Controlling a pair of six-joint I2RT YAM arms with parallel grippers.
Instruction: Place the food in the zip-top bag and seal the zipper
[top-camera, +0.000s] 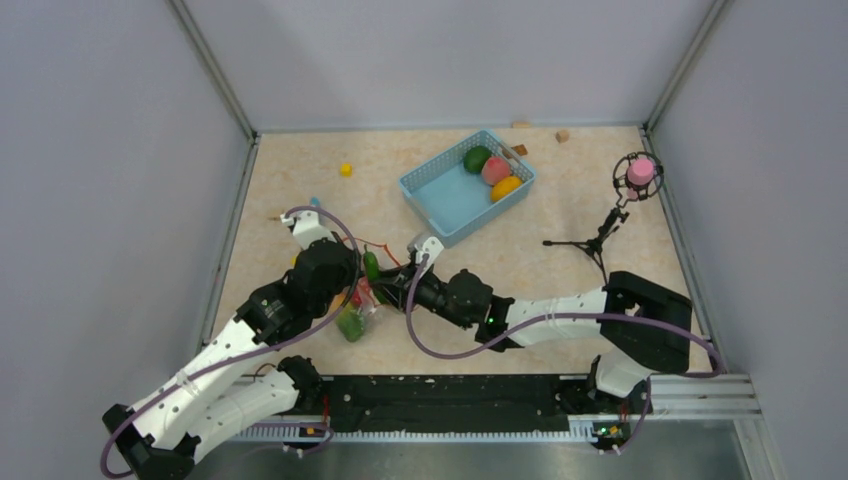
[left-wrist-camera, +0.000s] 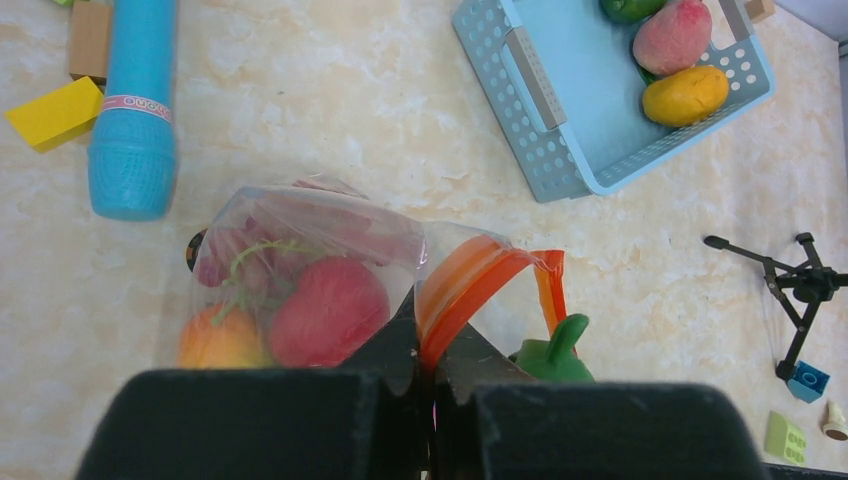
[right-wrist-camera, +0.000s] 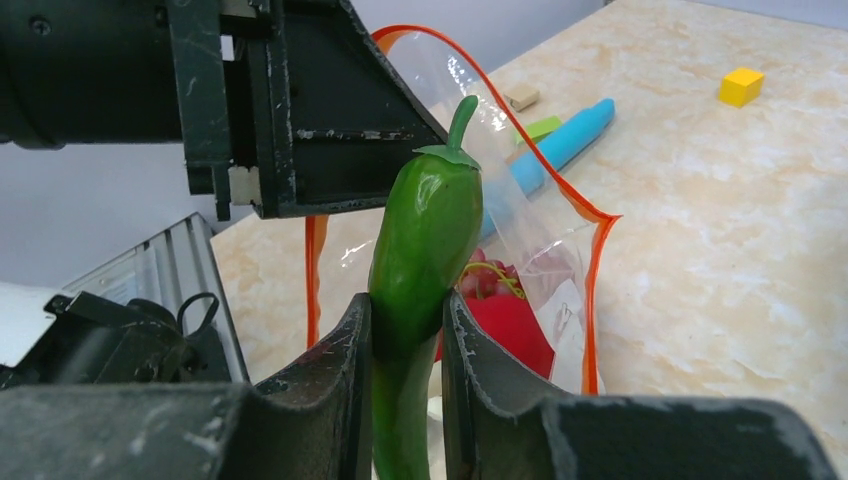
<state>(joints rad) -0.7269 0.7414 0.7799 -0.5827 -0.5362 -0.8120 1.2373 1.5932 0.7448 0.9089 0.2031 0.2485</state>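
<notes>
My bag (left-wrist-camera: 300, 260) sits left of centre toward the near edge, with a tomato (left-wrist-camera: 328, 312) and grapes (left-wrist-camera: 235, 255) inside. My left gripper (left-wrist-camera: 428, 345) is pinched tight on the bag's rim, holding the mouth up and open. My right gripper (right-wrist-camera: 405, 320) is clamped round the chili (right-wrist-camera: 425, 230), long axis upright, stem on top. The mouth lies just beyond the chili, so I'd judge forward, then down. The zipper (left-wrist-camera: 470, 285) is unsealed.
</notes>
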